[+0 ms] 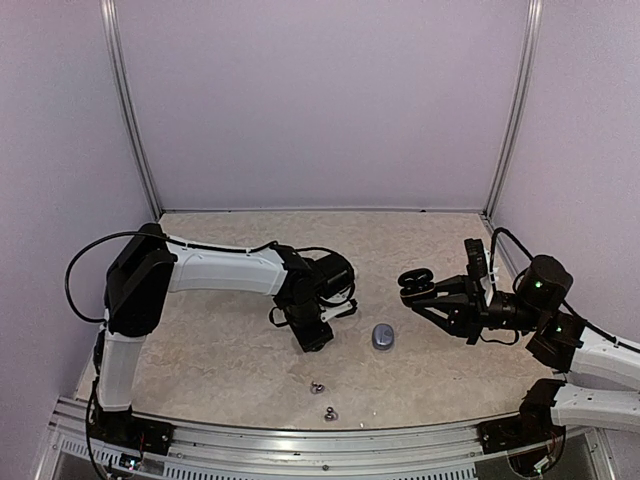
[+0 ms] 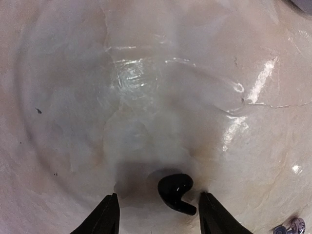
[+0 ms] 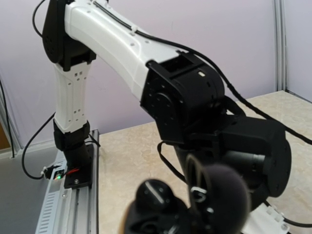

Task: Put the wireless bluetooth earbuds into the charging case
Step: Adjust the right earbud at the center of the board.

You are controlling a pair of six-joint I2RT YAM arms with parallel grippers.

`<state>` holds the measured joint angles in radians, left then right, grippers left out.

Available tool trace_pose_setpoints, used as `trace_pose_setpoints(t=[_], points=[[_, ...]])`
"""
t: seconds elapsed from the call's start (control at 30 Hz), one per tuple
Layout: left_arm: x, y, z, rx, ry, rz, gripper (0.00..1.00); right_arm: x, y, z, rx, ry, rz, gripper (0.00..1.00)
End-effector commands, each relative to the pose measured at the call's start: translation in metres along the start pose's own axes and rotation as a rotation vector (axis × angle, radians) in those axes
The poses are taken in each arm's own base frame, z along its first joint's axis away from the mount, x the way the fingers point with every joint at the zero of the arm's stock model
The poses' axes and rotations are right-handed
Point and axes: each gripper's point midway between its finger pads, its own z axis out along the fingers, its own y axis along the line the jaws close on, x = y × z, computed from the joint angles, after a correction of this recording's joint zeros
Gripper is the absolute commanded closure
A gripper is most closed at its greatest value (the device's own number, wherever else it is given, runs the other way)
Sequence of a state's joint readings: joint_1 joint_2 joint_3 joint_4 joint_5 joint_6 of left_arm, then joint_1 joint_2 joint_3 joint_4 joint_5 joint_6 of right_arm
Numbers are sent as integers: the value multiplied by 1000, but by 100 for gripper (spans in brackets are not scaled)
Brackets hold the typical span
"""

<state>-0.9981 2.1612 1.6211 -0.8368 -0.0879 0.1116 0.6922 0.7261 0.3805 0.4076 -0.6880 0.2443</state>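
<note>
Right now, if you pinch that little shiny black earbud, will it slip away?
Probably slippery: the small black comma-shaped earbud looks glossy. Its rounded body may roll or twist when pinched. Likely very light: it is tiny inside the left gripper.

I count in the top view: two silvery-grey earbuds (image 1: 317, 386) (image 1: 328, 412), lower centre; one grey-blue case (image 1: 383, 337), mid-frame; one black case (image 1: 415, 282), right of centre. My left wrist view adds one black earbud (image 2: 176, 192), bottom centre.
</note>
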Motion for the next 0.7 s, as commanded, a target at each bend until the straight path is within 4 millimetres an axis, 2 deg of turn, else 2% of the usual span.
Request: trace_pose_setpoints(t=[0.0,0.1,0.17,0.4,0.5,0.6,0.67], points=[[17,7,11,-27,54,-9,44,-15,0,-1,6,-30,-29,100],[15,9,6,-22,37,-6,44,-15,-1,0,5,-27,-28,100],[9,3,-2,5,5,22,44,-14,-1,0,5,-26,-27,100],[-28,-9,-31,120,-116,-30,44,-15,-1,-1,6,-28,-28,100],[-35,-4,-35,142,-132,-117,48,-16,-1,-2,11,-29,-30,100],[-37,7,-36,138,-140,-242,55,-17,-1,-2,13,-30,-32,100],[-34,15,-37,110,-136,-328,55,-17,0,-2,13,-31,-34,100]])
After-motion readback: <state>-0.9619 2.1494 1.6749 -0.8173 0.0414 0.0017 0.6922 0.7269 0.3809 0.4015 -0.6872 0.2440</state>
